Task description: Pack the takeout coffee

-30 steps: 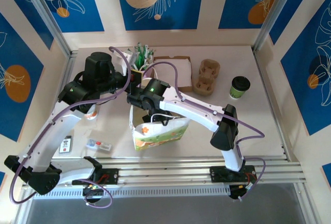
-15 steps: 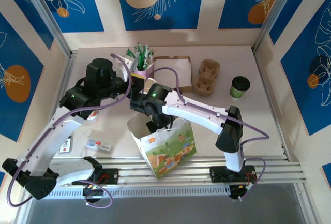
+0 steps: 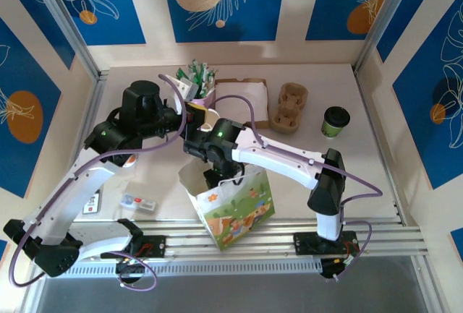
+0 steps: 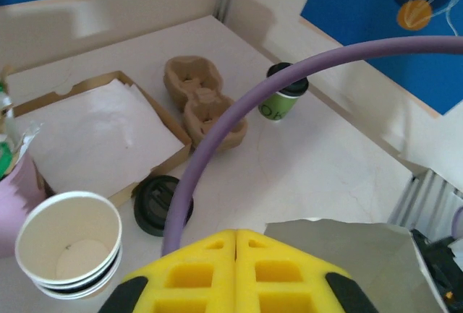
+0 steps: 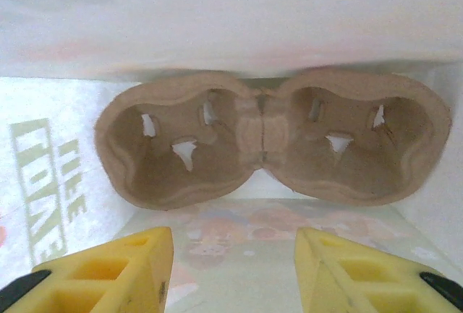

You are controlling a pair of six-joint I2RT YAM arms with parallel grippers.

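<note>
Right wrist: right gripper [image 5: 233, 255] spread wide inside paper bag [image 5: 217, 9], above cup carrier [image 5: 264, 139] laid flat, presumably to seat takeout coffee [image 3: 336, 121]; left gripper [image 4: 236, 239] pressed together, empty.

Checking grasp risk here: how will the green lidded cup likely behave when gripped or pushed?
The takeout coffee stands upright on a narrower base, so a high push would probably tip it. Its paper wall likely dents if squeezed hard. The black lid looks seated, which should limit spills.
</note>
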